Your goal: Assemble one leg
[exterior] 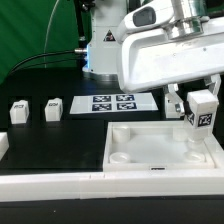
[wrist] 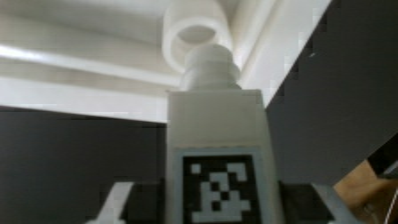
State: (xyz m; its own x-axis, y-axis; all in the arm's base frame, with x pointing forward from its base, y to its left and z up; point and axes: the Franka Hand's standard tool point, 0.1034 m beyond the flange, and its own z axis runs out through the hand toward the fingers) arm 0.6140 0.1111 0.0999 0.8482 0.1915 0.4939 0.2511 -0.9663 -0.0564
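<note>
White tagged leg (exterior: 203,108) upright in gripper (exterior: 196,101)

Tagged leg (wrist: 217,140) between jaws, tip at tray socket (wrist: 183,28)

No readable writing; only black-and-white marker tags (wrist: 222,190) on the legs (exterior: 203,110) and the marker board (exterior: 112,103).

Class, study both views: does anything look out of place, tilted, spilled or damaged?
Nothing stands out. The gripper holds one leg roughly upright by the tray's corner socket. Two spare legs stand upright beside the marker board. No damage or spill shows.
</note>
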